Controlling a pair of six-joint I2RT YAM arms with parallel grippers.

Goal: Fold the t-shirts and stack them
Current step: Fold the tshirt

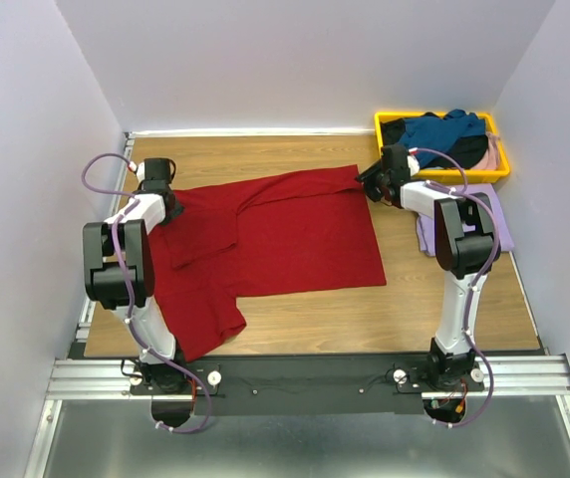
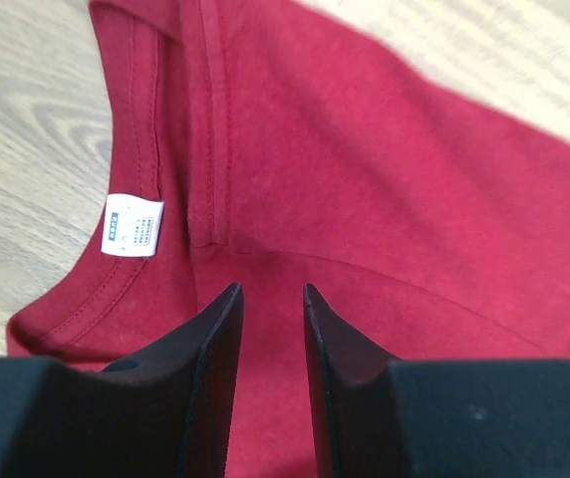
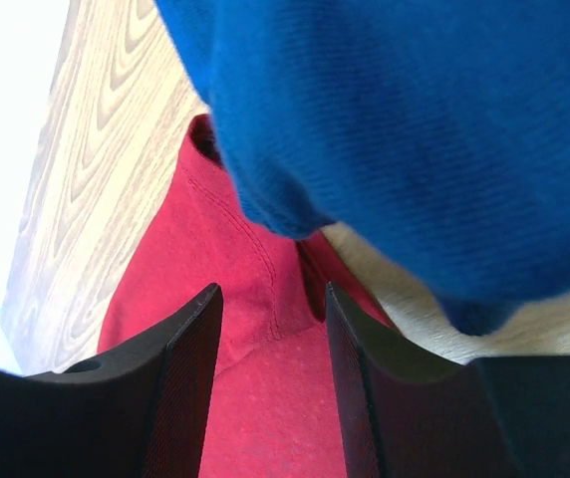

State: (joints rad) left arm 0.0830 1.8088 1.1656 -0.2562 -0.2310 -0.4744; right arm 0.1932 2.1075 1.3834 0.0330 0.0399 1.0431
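**woodgrain_fan:** so what's the red shirt (image 1: 295, 239) like, and which way does it lie?

**yam_watcher:** Soft matte knit with double-stitched seams. It's spread flat on the wood-grain table (image 1: 365, 319), and its far edge is folded over toward the middle. The long axis runs left to right, with the collar at the left end and one sleeve flopped toward the near left corner. There's a little white label (image 2: 133, 226) inside the collar.

**woodgrain_fan:** and the jaws?

**yam_watcher:** The left gripper (image 2: 271, 294) sits over the collar end, jaws a narrow gap apart, pinching nothing I can see. The right gripper (image 3: 272, 291) is at the far right corner of the shirt, jaws wider apart, with the red hem showing in the gap.

**woodgrain_fan:** anything crowding it?

**yam_watcher:** A yellow plastic tray (image 1: 381, 120) in the far right corner holds a blue shirt (image 1: 451, 130) and a black shirt (image 1: 395, 131). Blue cloth also fills the top of the right wrist view. A lavender shirt (image 1: 499, 214) lies folded under the right arm.
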